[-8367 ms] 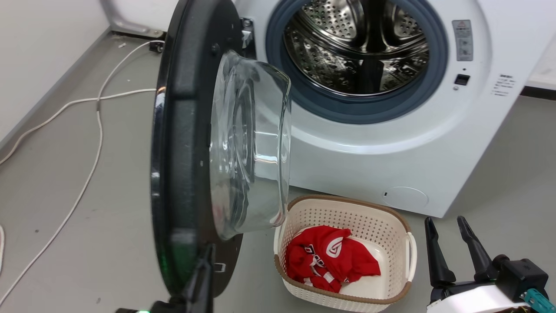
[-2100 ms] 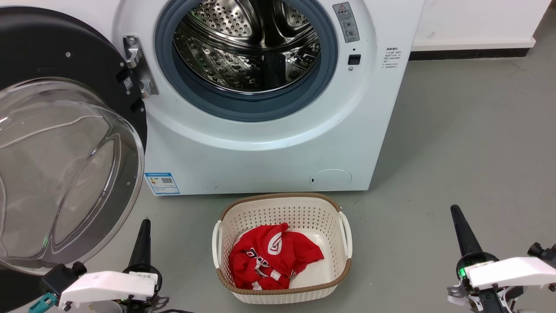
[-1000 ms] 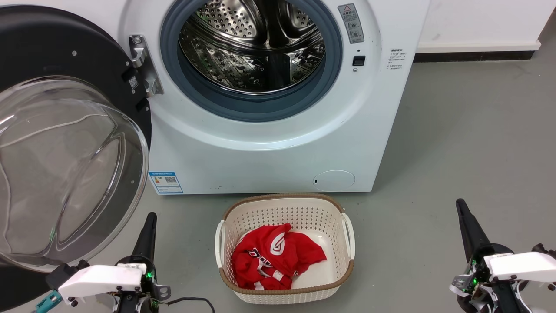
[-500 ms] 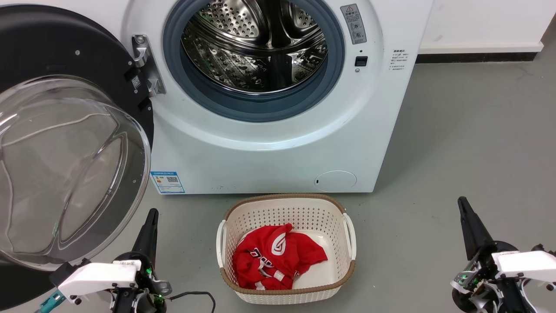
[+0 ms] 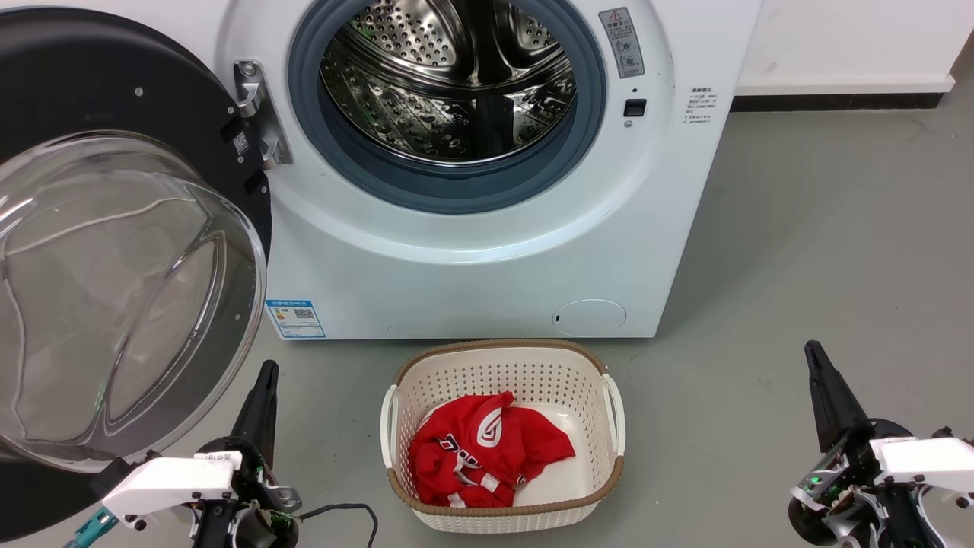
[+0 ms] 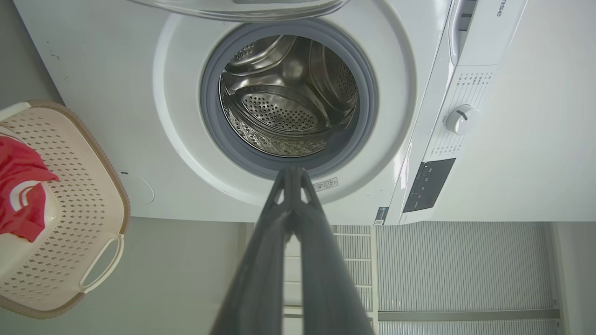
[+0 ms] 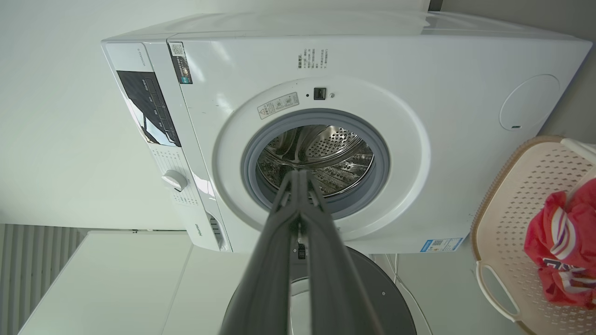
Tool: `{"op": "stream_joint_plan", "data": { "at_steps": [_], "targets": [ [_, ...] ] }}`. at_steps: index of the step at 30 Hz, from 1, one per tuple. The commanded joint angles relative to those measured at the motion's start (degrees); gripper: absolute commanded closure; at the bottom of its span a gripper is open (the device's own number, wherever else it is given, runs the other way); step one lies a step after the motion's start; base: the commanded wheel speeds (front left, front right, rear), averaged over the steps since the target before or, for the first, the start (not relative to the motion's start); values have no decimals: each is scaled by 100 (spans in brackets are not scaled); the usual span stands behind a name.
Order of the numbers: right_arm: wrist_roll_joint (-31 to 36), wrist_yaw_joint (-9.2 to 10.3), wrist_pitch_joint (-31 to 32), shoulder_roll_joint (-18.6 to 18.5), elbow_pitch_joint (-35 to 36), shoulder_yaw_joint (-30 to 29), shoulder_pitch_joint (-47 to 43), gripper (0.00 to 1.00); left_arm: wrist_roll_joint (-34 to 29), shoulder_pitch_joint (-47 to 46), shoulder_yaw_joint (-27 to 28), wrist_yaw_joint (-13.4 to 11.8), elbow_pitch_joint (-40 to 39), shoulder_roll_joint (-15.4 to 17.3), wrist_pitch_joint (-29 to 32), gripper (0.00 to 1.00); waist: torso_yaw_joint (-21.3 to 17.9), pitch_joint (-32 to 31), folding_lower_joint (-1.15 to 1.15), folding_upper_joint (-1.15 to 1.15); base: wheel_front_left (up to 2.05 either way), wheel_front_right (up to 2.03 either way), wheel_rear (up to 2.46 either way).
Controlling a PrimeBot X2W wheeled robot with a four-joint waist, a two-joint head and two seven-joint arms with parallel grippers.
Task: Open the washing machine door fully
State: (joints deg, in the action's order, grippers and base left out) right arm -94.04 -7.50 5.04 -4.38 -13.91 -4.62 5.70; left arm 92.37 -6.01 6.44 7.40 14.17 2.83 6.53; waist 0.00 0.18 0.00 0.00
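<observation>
The washing machine door [image 5: 114,251] stands flung wide at the left of the head view, hanging from its metal hinge [image 5: 255,114] on the left edge of the washing machine [image 5: 487,259]. By the look of it, the opening step is all but done. The steel drum [image 5: 456,84] is completely uncovered, with nothing across its mouth.

The door is a round disc, so it has no true long axis. Its span runs sideways from the hinge towards the left, roughly in line with the machine's front. The inner face is turned out into the room, and the clear glass bowl bulges towards the robot.

The left gripper [image 5: 266,373] sits low, just beside the door's lower rim without touching it, fingers pinched together on nothing. The right gripper [image 5: 818,365] is well apart on the far side, likewise clenched and empty. Between them, a cream laundry basket [image 5: 609,403] holds a red garment [image 5: 487,449] on the floor in front of the machine.

As for what comes next, if the hinge has any travel left, the call is a gentle outward nudge from the left fingertips on the black rim, not the glass. Whether the door is at its stop cannot be told from here.
</observation>
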Motion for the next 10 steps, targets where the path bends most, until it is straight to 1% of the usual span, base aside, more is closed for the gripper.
{"op": "stream_joint_plan", "data": {
  "at_steps": [1,10],
  "targets": [
    [11,2,5,21,-10,-8,68,100,9,-54,20,24,4,9,20,100,0,0,0,0,0,0,0],
    [28,2,29,32,-12,-30,71,100,9,-54,19,24,3,9,19,100,0,0,0,0,0,0,0]
  ]
}}
